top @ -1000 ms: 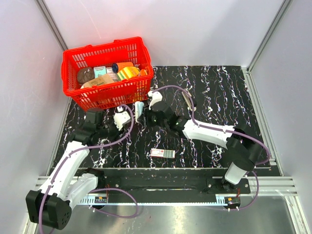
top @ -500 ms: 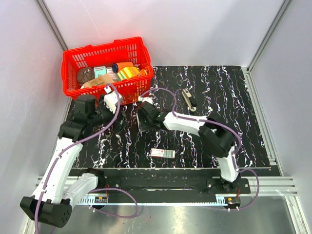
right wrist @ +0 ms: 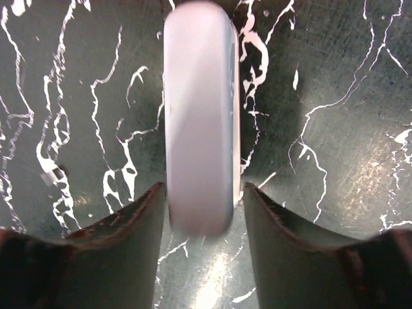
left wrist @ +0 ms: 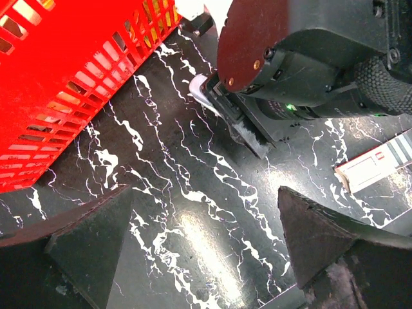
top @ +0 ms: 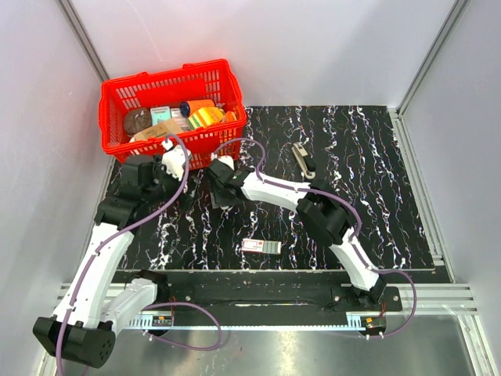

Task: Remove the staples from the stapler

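In the right wrist view the pale blue-and-white stapler (right wrist: 198, 116) lies lengthwise between my right gripper's (right wrist: 203, 190) fingers. The jaws stand open just wider than it, with a sliver of gap on the right side. From above, the right gripper (top: 219, 184) covers the stapler. My left gripper (left wrist: 212, 257) is wide open over bare table, with nothing between its fingers. It sits left of the right gripper, next to the basket (top: 125, 94). The stapler's white tip (left wrist: 201, 90) shows under the right gripper's housing. A second stapler, black and silver-beige, lies apart at the right.
The red basket (left wrist: 58, 84), full of items, stands at the back left, close to the left gripper (top: 186, 182). A flat white-and-red box (top: 261, 246) lies near the front edge, and also shows in the left wrist view (left wrist: 376, 166). Black marbled tabletop (top: 368, 180) stretches to the right.
The left gripper has let go, opened wide and drawn back left toward the basket. The right gripper has moved left with the stapler and loosened its jaws.
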You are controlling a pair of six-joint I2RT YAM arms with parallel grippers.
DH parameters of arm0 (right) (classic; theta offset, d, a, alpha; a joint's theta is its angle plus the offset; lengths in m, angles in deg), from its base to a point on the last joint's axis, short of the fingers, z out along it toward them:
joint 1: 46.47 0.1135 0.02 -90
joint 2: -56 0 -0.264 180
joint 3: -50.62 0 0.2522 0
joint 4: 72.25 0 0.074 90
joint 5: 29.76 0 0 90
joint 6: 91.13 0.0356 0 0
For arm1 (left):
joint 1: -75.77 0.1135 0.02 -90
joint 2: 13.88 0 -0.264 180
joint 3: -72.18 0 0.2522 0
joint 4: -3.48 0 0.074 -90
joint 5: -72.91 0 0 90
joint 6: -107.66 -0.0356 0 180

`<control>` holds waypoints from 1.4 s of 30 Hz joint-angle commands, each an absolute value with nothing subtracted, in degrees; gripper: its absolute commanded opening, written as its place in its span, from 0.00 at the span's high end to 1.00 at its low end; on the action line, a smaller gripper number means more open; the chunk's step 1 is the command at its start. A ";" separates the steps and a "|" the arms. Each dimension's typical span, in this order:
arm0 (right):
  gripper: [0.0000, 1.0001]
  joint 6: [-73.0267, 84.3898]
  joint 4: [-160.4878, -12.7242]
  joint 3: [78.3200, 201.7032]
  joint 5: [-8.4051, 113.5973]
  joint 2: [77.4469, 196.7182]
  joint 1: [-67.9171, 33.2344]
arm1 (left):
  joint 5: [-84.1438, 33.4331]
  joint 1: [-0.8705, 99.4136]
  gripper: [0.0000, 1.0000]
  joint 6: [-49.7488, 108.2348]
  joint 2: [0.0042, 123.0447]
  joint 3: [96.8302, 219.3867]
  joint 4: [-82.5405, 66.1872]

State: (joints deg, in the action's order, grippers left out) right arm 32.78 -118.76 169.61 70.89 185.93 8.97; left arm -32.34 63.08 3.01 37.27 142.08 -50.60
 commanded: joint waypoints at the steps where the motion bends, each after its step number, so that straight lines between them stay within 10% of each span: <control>1: 0.38 34.11 -122.39 171.34 71.22 184.68 9.78 | -30.02 63.11 0.01 4.57 36.57 141.66 -47.64; 11: 0.01 28.40 -124.42 166.53 76.14 168.26 4.78 | -28.17 62.41 0.01 6.33 39.99 145.88 -47.81; 26: 0.03 12.41 -120.65 156.40 73.17 163.48 -25.36 | -21.05 53.19 0.01 4.13 45.18 148.34 -47.46; 42: 0.17 7.83 -113.17 158.86 71.40 175.79 -27.57 | -18.41 52.83 0.02 3.87 46.76 144.91 -42.54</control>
State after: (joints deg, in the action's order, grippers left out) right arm 9.59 -115.51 155.16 71.07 173.47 -27.31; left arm -20.43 53.14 4.08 46.28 144.61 -46.20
